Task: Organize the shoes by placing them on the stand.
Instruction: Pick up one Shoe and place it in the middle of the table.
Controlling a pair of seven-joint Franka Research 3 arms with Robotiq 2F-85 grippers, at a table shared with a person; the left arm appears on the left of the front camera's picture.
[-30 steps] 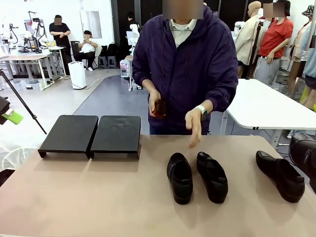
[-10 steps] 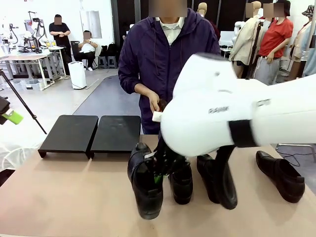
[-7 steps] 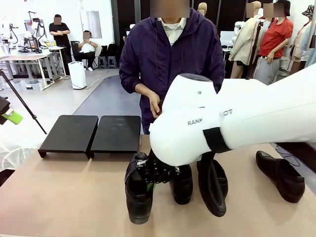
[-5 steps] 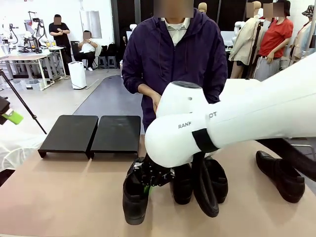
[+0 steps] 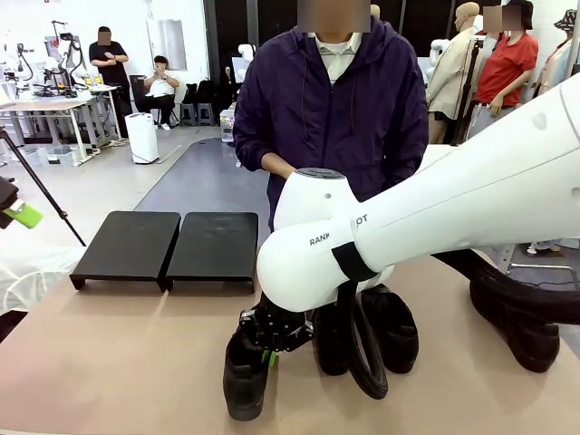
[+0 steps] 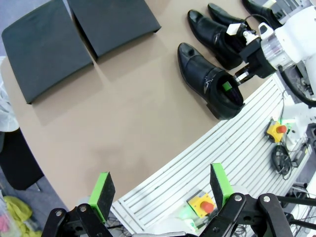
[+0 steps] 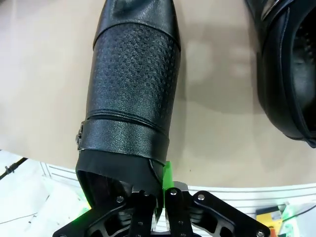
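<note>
My right gripper (image 5: 270, 352) is shut on the right side rim of a glossy black shoe (image 5: 246, 381), held low over the table's near edge, toe away from me. The right wrist view has the gripper (image 7: 160, 190) pinching that shoe (image 7: 131, 98) at its collar. Two more shoes (image 5: 399, 328) lie side by side behind my right arm. Another shoe (image 5: 524, 326) lies at the far right. The black stand (image 5: 168, 245) sits bare at the table's back left. My left gripper (image 6: 160, 186) hangs open high above the table's near edge, far from the stand (image 6: 74, 34).
A person in a purple jacket (image 5: 335, 100) stands at the far side of the table, hands hidden behind my right arm. The tan tabletop (image 5: 118, 353) lies bare between the stand and the held shoe. A ribbed white rail (image 6: 222, 153) runs along the table's near edge.
My right arm has swung left and lower, carrying the shoe left and toward the near edge. The left gripper and the other shoes have stayed put.
</note>
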